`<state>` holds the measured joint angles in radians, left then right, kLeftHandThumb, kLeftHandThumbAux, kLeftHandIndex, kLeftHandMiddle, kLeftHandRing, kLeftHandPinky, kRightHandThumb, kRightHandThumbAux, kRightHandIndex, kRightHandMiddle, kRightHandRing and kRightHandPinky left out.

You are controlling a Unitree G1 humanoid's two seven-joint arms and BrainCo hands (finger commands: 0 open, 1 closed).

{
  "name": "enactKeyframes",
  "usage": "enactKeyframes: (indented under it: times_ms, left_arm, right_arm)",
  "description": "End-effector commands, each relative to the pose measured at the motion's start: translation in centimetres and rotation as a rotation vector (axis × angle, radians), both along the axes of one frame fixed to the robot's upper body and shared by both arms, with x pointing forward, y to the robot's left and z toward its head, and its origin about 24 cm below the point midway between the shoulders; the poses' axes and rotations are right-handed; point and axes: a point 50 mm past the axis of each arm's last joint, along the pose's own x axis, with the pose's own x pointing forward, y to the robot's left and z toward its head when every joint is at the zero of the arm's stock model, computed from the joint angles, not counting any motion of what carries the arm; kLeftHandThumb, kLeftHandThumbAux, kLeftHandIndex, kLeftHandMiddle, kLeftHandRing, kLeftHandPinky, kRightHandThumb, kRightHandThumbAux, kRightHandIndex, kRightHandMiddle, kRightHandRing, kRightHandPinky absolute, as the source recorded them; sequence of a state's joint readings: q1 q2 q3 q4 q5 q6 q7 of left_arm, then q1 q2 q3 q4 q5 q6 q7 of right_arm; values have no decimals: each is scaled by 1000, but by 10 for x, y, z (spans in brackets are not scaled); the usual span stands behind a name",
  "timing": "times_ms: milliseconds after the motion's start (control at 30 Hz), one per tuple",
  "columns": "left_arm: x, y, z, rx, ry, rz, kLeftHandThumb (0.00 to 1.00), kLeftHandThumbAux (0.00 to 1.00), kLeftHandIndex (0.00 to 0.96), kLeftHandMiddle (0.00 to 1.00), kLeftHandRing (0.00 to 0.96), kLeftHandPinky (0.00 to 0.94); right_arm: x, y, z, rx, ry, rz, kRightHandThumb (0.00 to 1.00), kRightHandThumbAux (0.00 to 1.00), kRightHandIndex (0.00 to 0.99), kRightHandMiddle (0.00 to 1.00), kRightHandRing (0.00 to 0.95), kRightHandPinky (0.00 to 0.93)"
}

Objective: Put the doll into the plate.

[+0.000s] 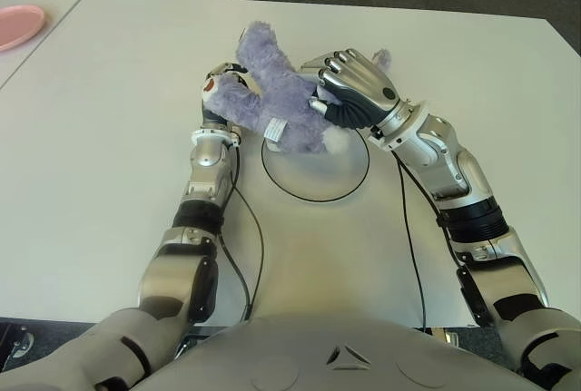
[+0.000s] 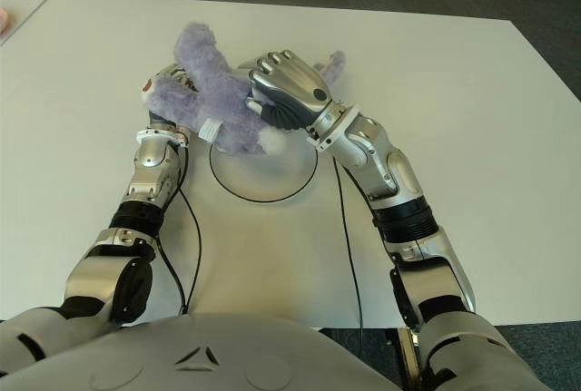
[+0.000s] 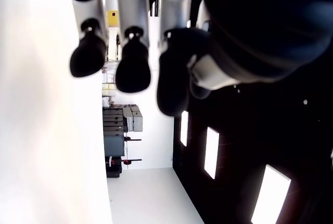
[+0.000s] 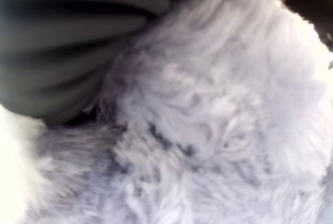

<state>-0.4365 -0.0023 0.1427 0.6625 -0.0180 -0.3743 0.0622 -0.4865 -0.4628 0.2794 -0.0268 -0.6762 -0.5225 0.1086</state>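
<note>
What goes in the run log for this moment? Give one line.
doll: held over plate far rim | right hand: gripping doll | left hand: under doll's other side | release: not yet

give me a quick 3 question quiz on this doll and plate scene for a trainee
1. True or false: the purple doll lies fully inside the white plate.
2. Which hands touch the doll? A) left only B) right only C) both
3. What colour is the dish at the table's far left corner?

Key:
1. False: it overlaps only the far rim.
2. C: left hand and right hand are both on it.
3. Pink.
</note>
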Motion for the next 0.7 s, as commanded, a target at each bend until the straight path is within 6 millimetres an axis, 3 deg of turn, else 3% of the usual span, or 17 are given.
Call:
enactKeyframes:
  times_ms: [33, 700]
  left_arm:
    - [-26, 5, -44, -37, 164, 34, 714, 701, 444, 729, 752, 734]
    - [-28, 7, -45, -49, 164, 35, 715, 701, 444, 722, 748, 737]
  right_arm:
    - [0, -2, -11, -66, 24, -9, 854, 679, 395, 532, 818, 794]
    - [-1, -2, -25, -178, 44, -26, 854, 679, 396, 531, 792, 746]
